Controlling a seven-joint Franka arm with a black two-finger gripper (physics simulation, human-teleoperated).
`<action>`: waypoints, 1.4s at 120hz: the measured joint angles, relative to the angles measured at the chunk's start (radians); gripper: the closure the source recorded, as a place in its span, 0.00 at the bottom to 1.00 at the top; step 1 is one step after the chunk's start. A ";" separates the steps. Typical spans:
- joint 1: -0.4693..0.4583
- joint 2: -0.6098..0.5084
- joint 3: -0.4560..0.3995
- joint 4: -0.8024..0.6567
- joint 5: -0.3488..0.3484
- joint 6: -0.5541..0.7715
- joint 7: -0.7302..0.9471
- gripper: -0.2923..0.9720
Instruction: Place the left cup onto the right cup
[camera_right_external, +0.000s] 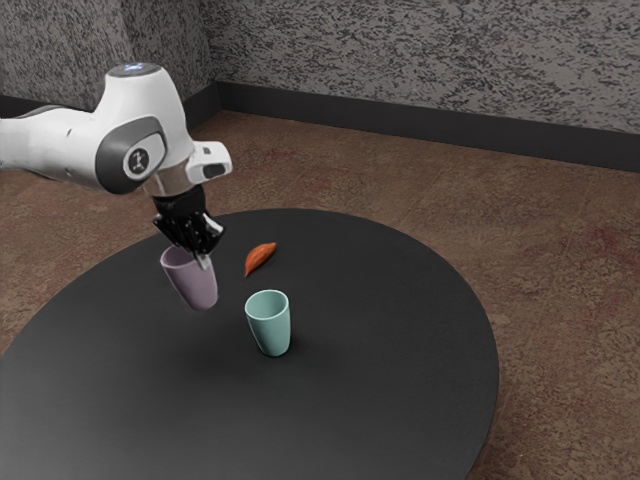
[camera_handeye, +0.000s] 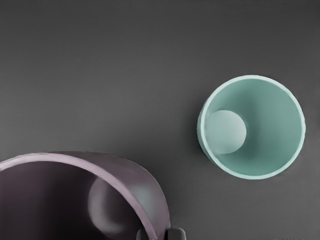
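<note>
A mauve cup (camera_right_external: 192, 279) hangs tilted just above the black round table (camera_right_external: 380, 400), held by its rim in my gripper (camera_right_external: 200, 252), which is shut on it. In the wrist view the mauve cup (camera_handeye: 75, 195) looms large right under my hand, mouth up. A teal cup (camera_right_external: 269, 321) stands upright on the table a short way toward the exterior view's right of the mauve one. From the wrist camera I look down into the teal cup (camera_handeye: 251, 126), which is apart from the held cup.
A small orange object (camera_right_external: 260, 257) lies on the table behind the teal cup, close to my gripper. The table's round edge curves off to the exterior view's right, with brown floor (camera_right_external: 540, 230) and a grey wall beyond.
</note>
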 joint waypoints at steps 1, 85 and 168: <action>0.000 0.000 -0.005 0.005 0.001 -0.002 0.000 0.85; -0.139 0.132 -0.090 0.192 0.110 -0.070 -0.036 0.85; -0.113 0.221 -0.079 0.234 0.168 -0.068 -0.076 0.85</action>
